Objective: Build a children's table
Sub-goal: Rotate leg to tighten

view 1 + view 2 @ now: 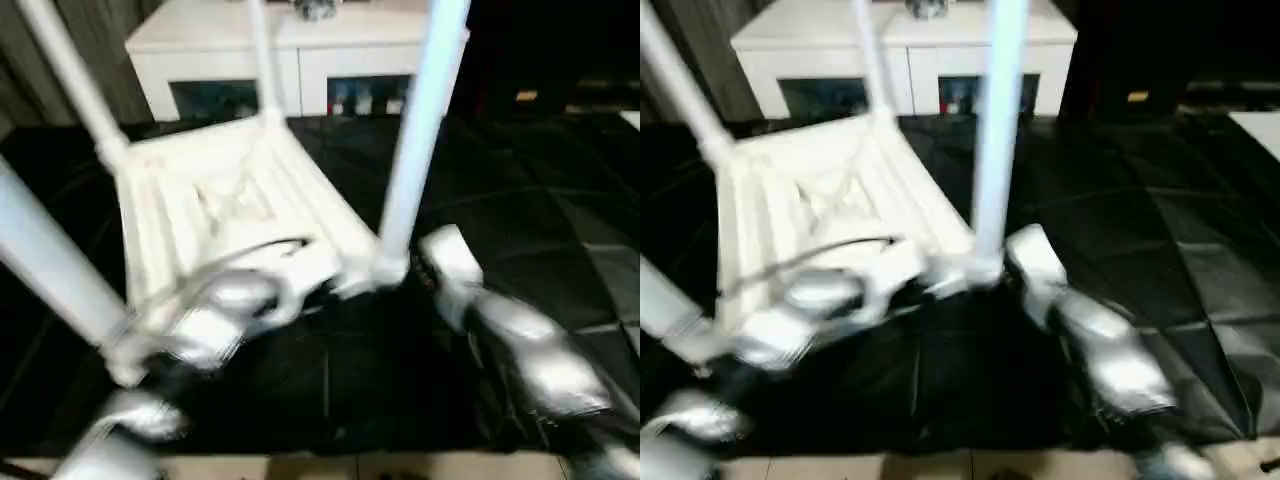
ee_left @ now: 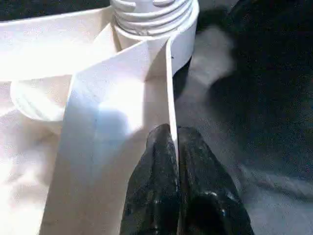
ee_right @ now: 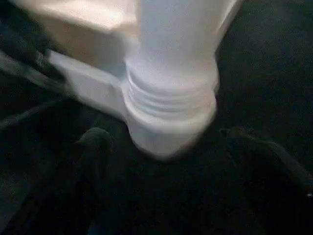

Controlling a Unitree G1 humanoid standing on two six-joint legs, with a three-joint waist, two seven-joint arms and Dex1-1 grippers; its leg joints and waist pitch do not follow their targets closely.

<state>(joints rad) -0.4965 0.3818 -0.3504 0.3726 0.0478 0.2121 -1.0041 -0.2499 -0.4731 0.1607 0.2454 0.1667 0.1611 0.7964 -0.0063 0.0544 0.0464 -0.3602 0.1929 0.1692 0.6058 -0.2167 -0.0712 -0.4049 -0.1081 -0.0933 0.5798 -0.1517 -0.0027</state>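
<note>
The children's table [image 1: 230, 210] lies upside down on the black floor mat, ribbed underside up. Several white legs stand up from its corner sockets, the nearest right one [image 1: 420, 130] screwed into its socket [image 3: 171, 117]. My left gripper [image 2: 173, 132] is shut on the thin rim wall of the table's near edge, close to a threaded corner socket [image 2: 154, 19]. My right gripper [image 3: 168, 134] is open beside the near right corner, one dark finger [image 3: 93, 147] on each side of the socket and neither touching it. My right forearm [image 1: 530, 350] reaches in from the lower right.
A white low cabinet [image 1: 290, 60] with dark glass openings stands behind the table. The black mat [image 1: 520, 200] stretches to the right. A strip of light floor [image 1: 400, 468] runs along the near edge. A thin cable [image 1: 250, 250] crosses the table near my left arm.
</note>
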